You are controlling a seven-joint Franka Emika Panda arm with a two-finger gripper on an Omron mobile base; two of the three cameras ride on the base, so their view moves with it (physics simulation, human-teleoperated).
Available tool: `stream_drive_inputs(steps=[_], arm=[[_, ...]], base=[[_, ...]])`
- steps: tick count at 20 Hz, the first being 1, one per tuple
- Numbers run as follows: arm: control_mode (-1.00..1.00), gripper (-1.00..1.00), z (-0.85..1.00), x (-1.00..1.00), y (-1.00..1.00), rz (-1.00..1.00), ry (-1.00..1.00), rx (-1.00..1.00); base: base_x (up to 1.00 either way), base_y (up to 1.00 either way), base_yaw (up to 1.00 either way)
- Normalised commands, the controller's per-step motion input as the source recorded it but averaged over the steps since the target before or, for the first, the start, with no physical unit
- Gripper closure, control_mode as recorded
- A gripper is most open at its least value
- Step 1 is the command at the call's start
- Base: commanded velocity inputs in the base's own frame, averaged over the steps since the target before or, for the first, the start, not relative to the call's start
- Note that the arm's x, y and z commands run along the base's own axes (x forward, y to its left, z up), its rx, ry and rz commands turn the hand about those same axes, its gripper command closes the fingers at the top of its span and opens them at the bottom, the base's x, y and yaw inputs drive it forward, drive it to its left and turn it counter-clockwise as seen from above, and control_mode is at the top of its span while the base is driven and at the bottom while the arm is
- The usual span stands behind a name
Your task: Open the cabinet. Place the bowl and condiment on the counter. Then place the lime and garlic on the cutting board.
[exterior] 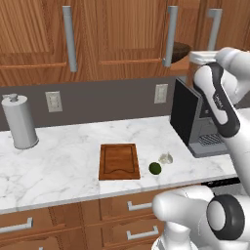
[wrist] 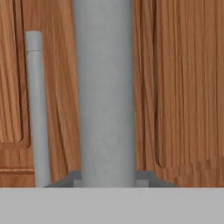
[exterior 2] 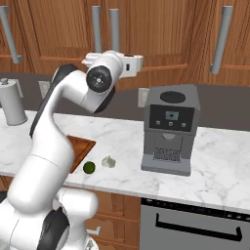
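My claw (wrist: 105,181) is up at the cabinet (exterior: 122,34), jaws narrowed on either side of a grey bar handle (wrist: 104,92). In the hand view the bar runs straight between my two finger tips (wrist: 65,180), which sit tight against it, so I read that as a grip on the handle. A 2nd bar handle (wrist: 36,109) stands just beside it on the neighbouring door.

Progress, as I judge it: step 1 is underway, not finished. In the left base view the door by my arm looks swung partway out. Behind its edge I can see the dark rim of the bowl (exterior: 181,49) on the shelf, so the bowl isn't on the counter (exterior: 63,166) yet. Can't see the condiment bottle at all; presumably inside w/ the bowl, but can't tell.

Down below, the lime (exterior: 155,168) and garlic (exterior: 166,158) sit close together on the marble, near the right side of the cutting board (exterior: 119,161) but not on it. Board is bare. Coffee machine (exterior 2: 169,128) to the right, tall grey cylinder w/ knob (exterior: 18,122) far left.

So left to do: finish the door, bowl + condiment down to the counter, then lime + garlic onto the board. Basically all placing remains.
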Motion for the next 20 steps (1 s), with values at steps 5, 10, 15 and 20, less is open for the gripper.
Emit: stream_drive_inputs(steps=[5,10,15,20], arm=[[-1.00,1.00,-0.06,-0.58,-0.31,0.00,0.01,0.00],[-1.00,1.00,-0.13,-0.59,-0.31,0.00,0.00,0.00],[-1.00,1.00,-0.16,-0.55,-0.31,0.00,0.00,0.00],[-1.00,1.00,-0.09,-0.42,-0.27,0.00,0.01,0.00]], base=[[0.00,0.00,0.00],[0.00,0.00,0.00],[0.00,0.00,0.00],[0.00,0.00,0.00]])
